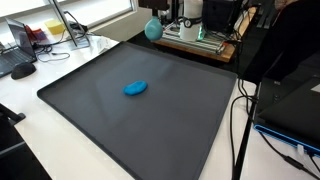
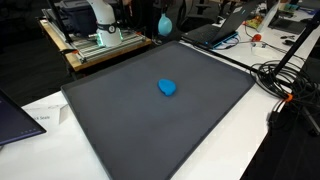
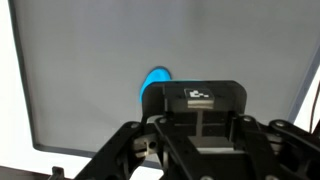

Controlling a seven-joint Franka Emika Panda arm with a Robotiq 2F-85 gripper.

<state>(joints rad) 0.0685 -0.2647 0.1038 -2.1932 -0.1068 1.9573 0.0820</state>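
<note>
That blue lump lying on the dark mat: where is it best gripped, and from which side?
Across its narrower middle, from straight above: the blue lump lies low on the mat, rounded, seemingly longer one way; a sideways approach would likely just push it. The tool is shut on a teal object.

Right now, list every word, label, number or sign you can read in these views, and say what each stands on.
No text can be read in any view.
White mark on the gripper, wrist view: too blurred to read.
Paper sheet beside the dark mat, in an exterior view: any print is too small to read.
</note>
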